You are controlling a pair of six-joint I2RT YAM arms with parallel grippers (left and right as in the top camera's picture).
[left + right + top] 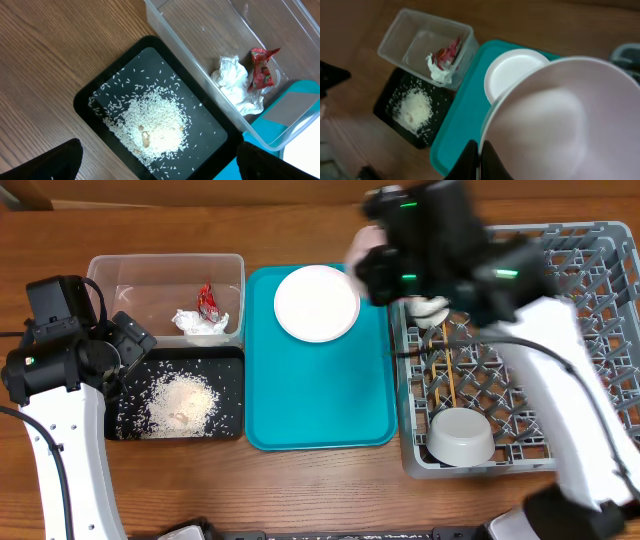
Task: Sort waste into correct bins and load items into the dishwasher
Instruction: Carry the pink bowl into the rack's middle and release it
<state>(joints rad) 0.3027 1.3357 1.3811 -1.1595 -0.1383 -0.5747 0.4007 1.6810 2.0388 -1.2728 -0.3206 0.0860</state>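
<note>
Right gripper (480,152), clamped shut on just 1 edge of the tilted pale pink plate (555,120) held aloft beside the grey dish rack (600,280), could let it swivel loose onto the teal tray (320,410); left gripper (157,167) hovers wide open, empty.

Bright, even light falls from above; shadows beside the teal tray (320,405) and dish rack (600,270) are soft. Overhead, the right arm (450,250) at 1 o'clock is smeared by motion. The right wrist view is hazy, its pink plate (555,120) at 4 o'clock unfocused. The left wrist view shows rice (152,125) crisply.
</note>
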